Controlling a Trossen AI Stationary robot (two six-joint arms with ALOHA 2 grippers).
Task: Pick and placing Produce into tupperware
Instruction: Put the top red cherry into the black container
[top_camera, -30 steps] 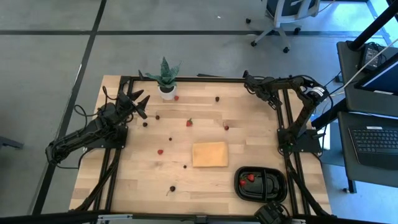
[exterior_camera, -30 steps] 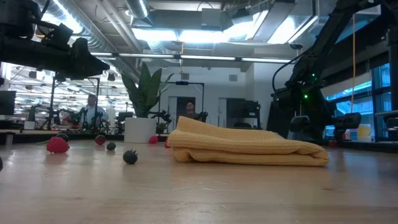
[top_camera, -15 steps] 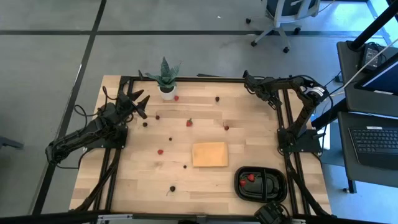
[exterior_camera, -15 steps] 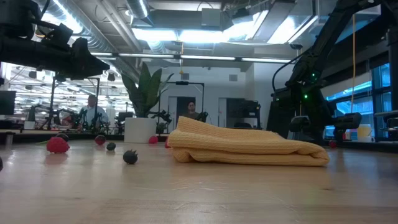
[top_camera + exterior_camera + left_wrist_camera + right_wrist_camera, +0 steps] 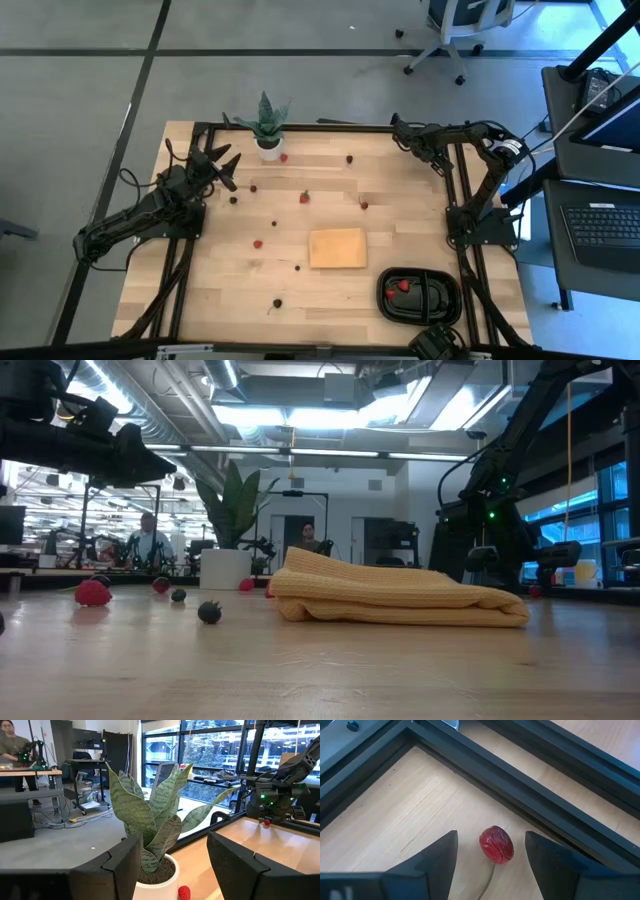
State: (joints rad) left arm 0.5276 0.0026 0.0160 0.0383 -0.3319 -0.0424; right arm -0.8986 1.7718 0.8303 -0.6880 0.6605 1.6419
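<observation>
The produce lies scattered on the wooden table: red pieces (image 5: 304, 197), (image 5: 257, 243) and dark ones (image 5: 277, 302), (image 5: 349, 158). The black two-compartment tray (image 5: 441, 297) sits at the near right corner with red pieces (image 5: 401, 285) in its left compartment. My right gripper (image 5: 398, 126) hovers open at the far right corner. In the right wrist view its fingers (image 5: 490, 870) stand on either side of a red cherry-like piece (image 5: 496, 844) with a stem, which rests on the wood untouched. My left gripper (image 5: 225, 160) is open, raised near the potted plant (image 5: 267, 130), with a red piece (image 5: 184, 892) below it.
A folded tan pad (image 5: 337, 247) lies mid-table, left of the tray. The potted spiky plant (image 5: 150, 825) stands at the far edge just ahead of my left gripper. Black frame rails (image 5: 530, 795) meet in a corner close behind the cherry-like piece. People show in the room beyond.
</observation>
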